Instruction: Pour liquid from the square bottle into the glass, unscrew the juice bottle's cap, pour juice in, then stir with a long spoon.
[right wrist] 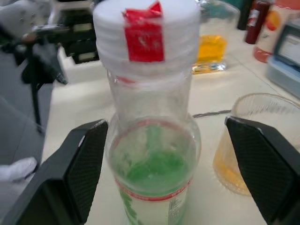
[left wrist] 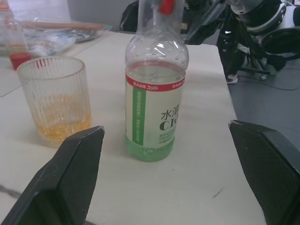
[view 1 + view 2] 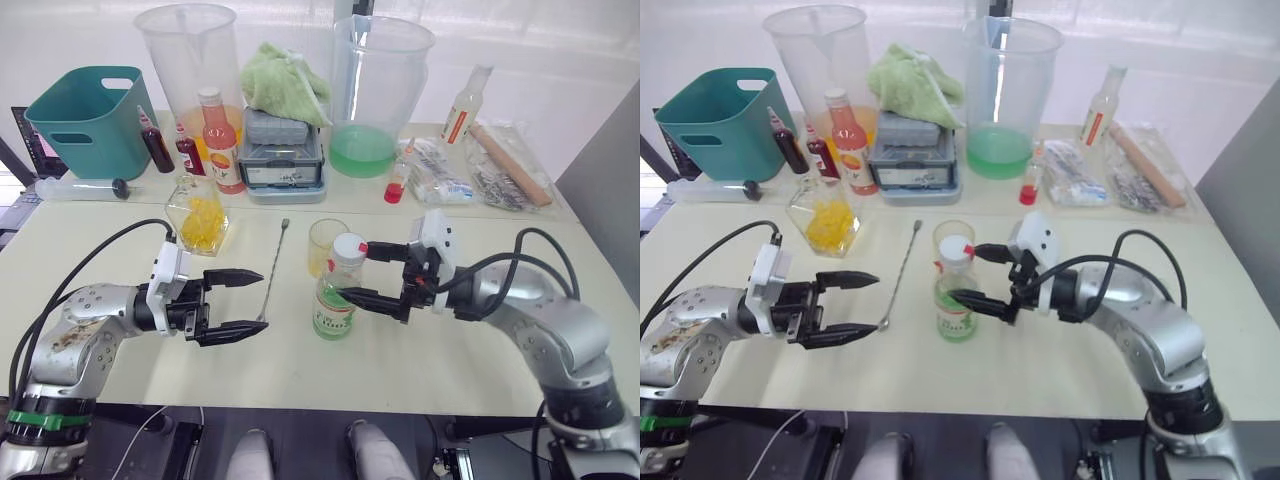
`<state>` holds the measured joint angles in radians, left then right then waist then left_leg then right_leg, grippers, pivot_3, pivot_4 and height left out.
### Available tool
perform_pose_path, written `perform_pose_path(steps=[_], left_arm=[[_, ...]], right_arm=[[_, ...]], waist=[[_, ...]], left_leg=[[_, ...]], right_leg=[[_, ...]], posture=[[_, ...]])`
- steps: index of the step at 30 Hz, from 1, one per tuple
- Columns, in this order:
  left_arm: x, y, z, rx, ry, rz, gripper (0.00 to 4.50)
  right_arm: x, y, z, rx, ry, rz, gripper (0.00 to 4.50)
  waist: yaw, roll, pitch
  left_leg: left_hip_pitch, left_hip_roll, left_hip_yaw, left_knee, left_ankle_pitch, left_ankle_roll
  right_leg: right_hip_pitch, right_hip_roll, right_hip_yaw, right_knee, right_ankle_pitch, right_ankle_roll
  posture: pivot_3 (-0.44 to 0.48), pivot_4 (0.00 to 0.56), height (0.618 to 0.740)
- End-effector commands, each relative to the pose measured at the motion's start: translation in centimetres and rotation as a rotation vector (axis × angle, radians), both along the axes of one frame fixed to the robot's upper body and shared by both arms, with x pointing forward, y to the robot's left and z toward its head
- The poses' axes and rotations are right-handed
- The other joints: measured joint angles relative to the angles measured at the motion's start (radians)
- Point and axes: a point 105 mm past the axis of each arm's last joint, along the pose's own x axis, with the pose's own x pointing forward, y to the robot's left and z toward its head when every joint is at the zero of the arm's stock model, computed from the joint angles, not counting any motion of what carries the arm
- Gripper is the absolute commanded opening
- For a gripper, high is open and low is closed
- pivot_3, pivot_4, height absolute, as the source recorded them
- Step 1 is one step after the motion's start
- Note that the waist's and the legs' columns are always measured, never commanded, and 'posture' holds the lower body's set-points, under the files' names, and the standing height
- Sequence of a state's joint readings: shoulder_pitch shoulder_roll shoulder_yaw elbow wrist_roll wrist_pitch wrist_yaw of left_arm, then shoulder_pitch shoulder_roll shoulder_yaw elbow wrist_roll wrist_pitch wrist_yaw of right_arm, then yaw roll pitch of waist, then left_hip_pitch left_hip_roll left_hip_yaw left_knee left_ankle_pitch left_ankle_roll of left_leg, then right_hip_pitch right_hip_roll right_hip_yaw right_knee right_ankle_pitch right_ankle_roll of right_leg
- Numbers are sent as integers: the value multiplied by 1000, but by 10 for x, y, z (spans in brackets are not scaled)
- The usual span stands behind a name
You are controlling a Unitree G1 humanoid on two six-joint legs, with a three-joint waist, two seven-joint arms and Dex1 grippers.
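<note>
The pale surface [image 3: 420, 340] carried everything, with two big measuring jugs [image 3: 188, 60] and a teal basket [image 3: 85, 115] along its far edge. The juice bottle [image 3: 335, 300] stood upright near the middle, its long axis vertical, the white cap [image 3: 349, 246] still on. The glass [image 3: 326, 245] stood just behind it, a little yellow liquid in its bottom. The square bottle [image 3: 199, 215] sat further to the robot's left, and the long spoon [image 3: 275, 268] lay flat between it and the glass.

The right claw [image 3: 372, 272] was the nearer one, its fingers spread apart on either side of the bottle's neck and shoulder, not yet closed on it. The left claw [image 3: 240, 300] hung open and empty, facing the bottle from the other side with a clear gap.

The right wrist view showed the cap's red tab [image 1: 144, 37] and the bottle centred between the fingers; the left wrist view showed the label [image 2: 154, 117] and the liquid level in the glass.
</note>
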<state>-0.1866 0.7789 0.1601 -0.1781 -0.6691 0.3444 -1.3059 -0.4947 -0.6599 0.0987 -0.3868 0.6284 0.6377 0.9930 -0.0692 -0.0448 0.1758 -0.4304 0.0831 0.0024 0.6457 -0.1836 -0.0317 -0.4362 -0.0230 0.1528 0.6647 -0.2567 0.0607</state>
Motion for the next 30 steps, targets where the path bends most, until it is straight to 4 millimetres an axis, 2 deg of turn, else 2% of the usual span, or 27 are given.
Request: perform_pose_path(steps=[1,9,17,20,26,27,30], left_arm=[[-8,5,12,3,-60,29,4500],[-27,11,11,4,-59,118,4500],[-36,16,10,21,-64,177,4500],[-35,17,11,22,-66,181,4500],[-34,15,9,22,-63,170,4500],[-33,15,9,20,-62,162,4500],[-30,13,7,18,-58,145,4500]], right_arm=[[-3,1,10,-7,-54,167,4327],[21,8,17,-17,-103,298,4327],[24,16,22,-37,-115,435,4327],[25,16,23,-31,-110,440,3520],[26,15,23,-17,-95,422,1510],[26,14,22,-14,-98,409,1274],[26,13,23,6,-105,370,1248]], waist=[[-1,0,0],[0,0,0],[2,0,0],[3,0,0],[1,0,0],[1,0,0],[3,0,0]], left_leg=[[0,0,0,0,0,0],[0,0,0,0,0,0],[0,0,0,0,0,0],[0,0,0,0,0,0],[0,0,0,0,0,0],[0,0,0,0,0,0],[0,0,0,0,0,0]], right_leg=[[0,0,0,0,0,1],[0,0,0,0,0,0],[0,0,-1,1,2,-3],[0,0,-2,1,2,-3],[0,0,-2,1,2,-3],[0,0,-2,1,2,-3],[0,0,-2,1,2,-3]], posture=[[0,150,707],[0,150,707],[0,150,707],[0,150,707],[0,150,707],[0,150,707],[0,150,707]])
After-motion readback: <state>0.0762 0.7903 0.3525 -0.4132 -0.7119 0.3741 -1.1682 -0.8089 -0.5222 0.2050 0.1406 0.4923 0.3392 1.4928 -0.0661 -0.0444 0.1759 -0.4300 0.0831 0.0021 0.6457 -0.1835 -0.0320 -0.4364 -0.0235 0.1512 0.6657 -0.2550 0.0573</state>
